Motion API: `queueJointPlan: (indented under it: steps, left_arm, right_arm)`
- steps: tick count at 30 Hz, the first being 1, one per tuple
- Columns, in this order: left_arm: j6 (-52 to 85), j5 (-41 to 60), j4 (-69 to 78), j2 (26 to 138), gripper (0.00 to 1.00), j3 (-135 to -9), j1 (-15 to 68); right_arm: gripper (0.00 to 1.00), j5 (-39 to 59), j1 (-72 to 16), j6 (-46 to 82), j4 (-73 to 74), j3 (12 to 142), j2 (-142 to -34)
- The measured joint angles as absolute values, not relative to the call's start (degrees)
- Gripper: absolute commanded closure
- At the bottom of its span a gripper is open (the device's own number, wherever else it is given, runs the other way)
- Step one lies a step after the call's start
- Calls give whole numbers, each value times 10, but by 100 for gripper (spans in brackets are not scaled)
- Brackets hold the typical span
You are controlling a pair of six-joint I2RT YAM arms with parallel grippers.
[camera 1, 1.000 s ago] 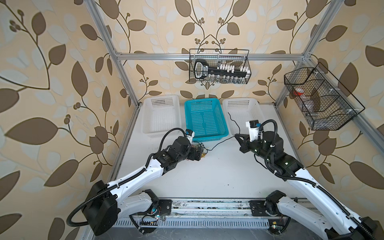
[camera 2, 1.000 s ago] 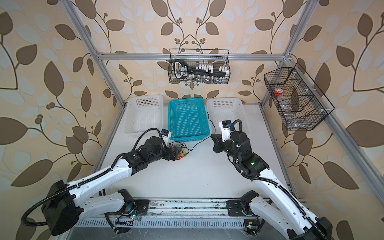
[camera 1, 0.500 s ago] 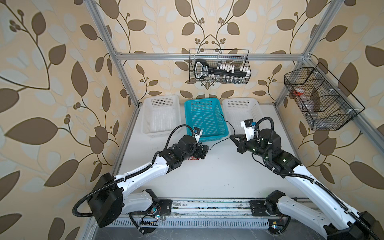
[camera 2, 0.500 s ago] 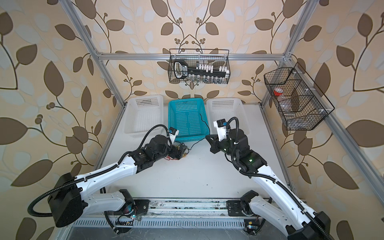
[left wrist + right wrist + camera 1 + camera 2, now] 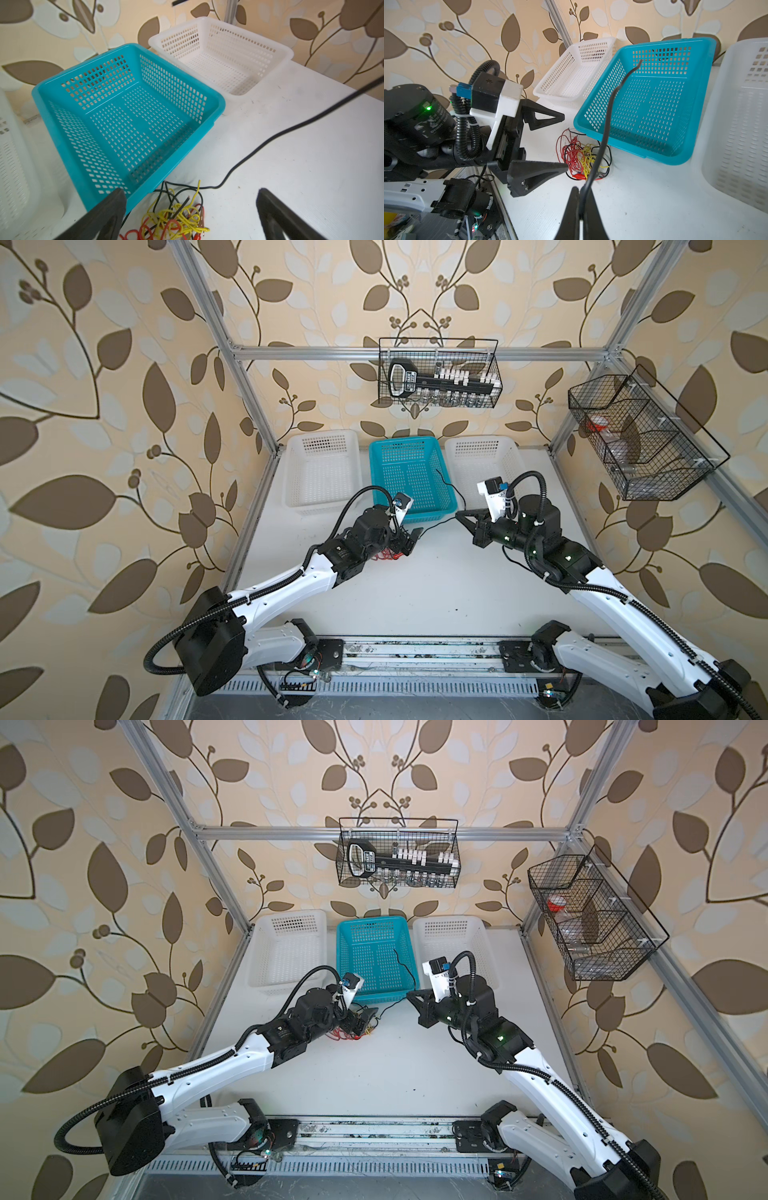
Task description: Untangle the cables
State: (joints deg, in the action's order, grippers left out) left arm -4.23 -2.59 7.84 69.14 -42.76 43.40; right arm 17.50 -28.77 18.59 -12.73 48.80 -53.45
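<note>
The cables [image 5: 174, 216] lie as a red, yellow and black tangle on the white table, just in front of the teal basket [image 5: 220, 99]; they also show in both top views [image 5: 384, 554] [image 5: 351, 1036]. My left gripper [image 5: 190, 195] is open and hovers over the tangle, with one finger on each side, touching nothing. My right gripper [image 5: 580, 190] is shut on a black cable [image 5: 610, 104]. That cable runs from the tangle up through the jaws, and its free end hangs over the teal basket [image 5: 403, 440]. In both top views the right gripper [image 5: 459, 514] [image 5: 409, 995] sits at the basket's front right corner.
Two white baskets [image 5: 322, 434] [image 5: 482, 438] flank the teal one along the back wall. Wire baskets hang on the back wall [image 5: 438, 379] and the right wall [image 5: 640, 435]. The two grippers are close together in front of the teal basket.
The left gripper has moved right and away over the tangle. The right gripper has moved left with the black cable, whose free end now hangs over the teal basket.
</note>
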Motion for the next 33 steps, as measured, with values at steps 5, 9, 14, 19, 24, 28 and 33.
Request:
queueJointPlan:
  steps: [5,9,14,19,24,28,33]
  left_arm:
    - [-69,11,112,728,1,-428,443]
    - [-78,18,134,766,3,-428,443]
    - [-72,13,165,803,14,-428,443]
    - [-63,11,185,839,33,-439,443]
    - [-43,12,188,851,68,-445,443]
    - [-24,17,187,851,97,-446,443]
    - [-9,32,182,851,100,-446,443]
  right_arm:
    - [100,189,-288,189,-126,497,-538]
    - [100,201,-288,194,-122,501,-542]
    - [100,215,-288,200,-117,501,-543]
    - [100,223,-288,204,-114,501,-544]
    - [100,223,-288,210,-114,501,-546]
    - [100,223,-288,219,-112,501,-558]
    - [100,214,-289,232,-109,502,-576]
